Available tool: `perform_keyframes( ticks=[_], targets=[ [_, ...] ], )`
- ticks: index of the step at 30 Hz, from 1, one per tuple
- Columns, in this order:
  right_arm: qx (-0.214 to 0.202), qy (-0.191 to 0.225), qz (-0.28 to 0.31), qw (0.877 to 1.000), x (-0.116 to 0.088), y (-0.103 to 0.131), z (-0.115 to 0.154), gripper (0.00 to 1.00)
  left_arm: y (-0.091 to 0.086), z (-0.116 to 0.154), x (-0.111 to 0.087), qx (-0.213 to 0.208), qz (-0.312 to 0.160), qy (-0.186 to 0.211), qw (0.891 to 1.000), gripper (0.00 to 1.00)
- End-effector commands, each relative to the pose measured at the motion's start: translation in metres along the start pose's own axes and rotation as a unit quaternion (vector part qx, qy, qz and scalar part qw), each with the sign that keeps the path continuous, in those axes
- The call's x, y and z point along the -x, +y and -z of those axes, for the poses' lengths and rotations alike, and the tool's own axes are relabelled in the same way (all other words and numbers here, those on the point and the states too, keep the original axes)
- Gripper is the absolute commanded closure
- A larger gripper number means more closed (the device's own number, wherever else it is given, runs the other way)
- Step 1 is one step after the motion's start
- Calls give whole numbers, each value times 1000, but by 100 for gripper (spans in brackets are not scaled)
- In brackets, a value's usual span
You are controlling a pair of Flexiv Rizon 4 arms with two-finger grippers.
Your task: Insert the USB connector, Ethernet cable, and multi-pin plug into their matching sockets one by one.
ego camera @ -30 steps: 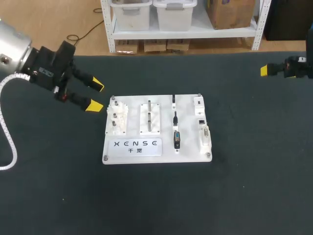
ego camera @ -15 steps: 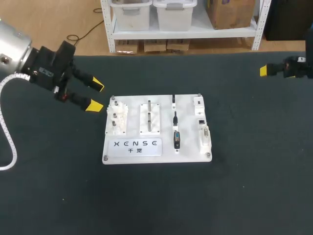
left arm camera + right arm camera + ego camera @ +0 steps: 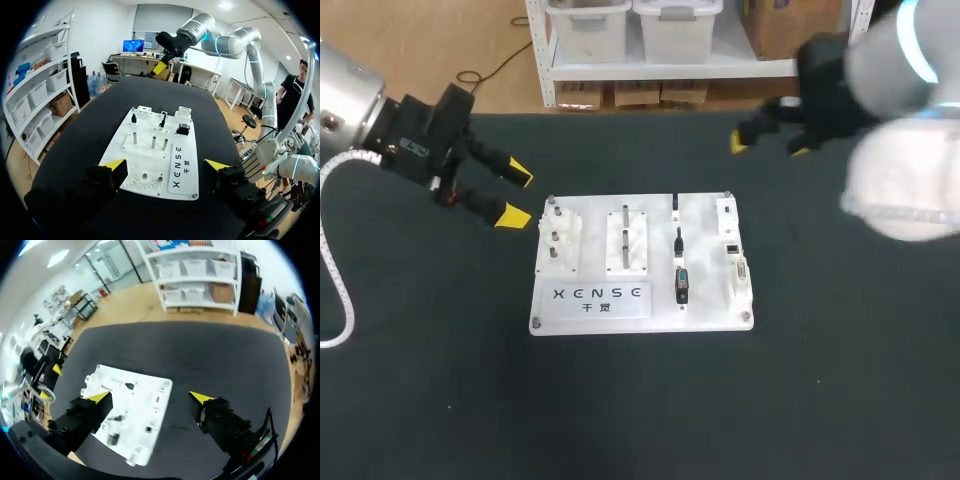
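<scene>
The white board (image 3: 640, 310) lies mid-table. A middle column holds the USB connector (image 3: 675, 206), the Ethernet cable (image 3: 678, 240) and the black multi-pin plug (image 3: 681, 285). Their sockets (image 3: 731, 247) run along the board's right edge. My left gripper (image 3: 515, 195) hovers open just off the board's left far corner. My right gripper (image 3: 768, 145) hangs open above the table behind the board's right far corner, blurred. In the left wrist view the board (image 3: 150, 175) lies ahead of the open left gripper (image 3: 165, 164). The right wrist view has the board (image 3: 150, 390) below the open right gripper (image 3: 150, 397).
Two white peg fixtures (image 3: 625, 240) stand on the board's left half, above a printed label. Dark table cloth (image 3: 640, 400) surrounds the board on all sides.
My right arm has swung in from the far right edge toward the middle, now above the table behind the board's right corner. The left arm and the board have not moved.
</scene>
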State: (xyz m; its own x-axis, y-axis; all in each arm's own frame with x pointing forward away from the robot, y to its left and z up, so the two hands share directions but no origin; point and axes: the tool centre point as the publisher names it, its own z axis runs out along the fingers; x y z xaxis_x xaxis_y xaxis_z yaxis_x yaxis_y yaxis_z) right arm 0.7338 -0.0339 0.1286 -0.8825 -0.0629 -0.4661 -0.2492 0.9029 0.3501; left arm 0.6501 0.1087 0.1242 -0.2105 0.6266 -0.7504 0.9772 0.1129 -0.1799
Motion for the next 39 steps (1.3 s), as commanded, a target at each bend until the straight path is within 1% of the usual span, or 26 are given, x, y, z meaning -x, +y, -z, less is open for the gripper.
perform_keyframes(
  ticks=[1,4,6,11,17,21,23,24,39],
  targets=[
    [-162,55,-36,985,11,28,-62,0,0,0,-1,1,-1,-1,1000,0],
    [-192,89,-54,976,6,36,-78,0,0,0,-1,1,-1,-1,1000,0],
    [-217,96,-46,970,3,42,-85,0,0,0,-1,1,-1,-1,1000,0],
    [-257,123,-57,957,-6,52,-101,0,0,0,-1,1,-1,-1,1000,0],
    [-282,146,-72,946,-20,56,-113,0,0,0,-1,1,-1,-1,1000,0],
    [-266,159,-95,946,-27,55,-117,0,0,0,-1,1,-1,-1,1000,0],
    [-260,153,-95,949,-29,55,-115,0,0,0,-1,1,-1,-1,1000,0],
    [-262,147,-94,949,-29,55,-113,0,0,0,-1,1,-1,-1,1000,0],
    [-262,147,-94,949,-29,55,-113,0,0,0,-1,1,-1,-1,1000,0]
  ],
)
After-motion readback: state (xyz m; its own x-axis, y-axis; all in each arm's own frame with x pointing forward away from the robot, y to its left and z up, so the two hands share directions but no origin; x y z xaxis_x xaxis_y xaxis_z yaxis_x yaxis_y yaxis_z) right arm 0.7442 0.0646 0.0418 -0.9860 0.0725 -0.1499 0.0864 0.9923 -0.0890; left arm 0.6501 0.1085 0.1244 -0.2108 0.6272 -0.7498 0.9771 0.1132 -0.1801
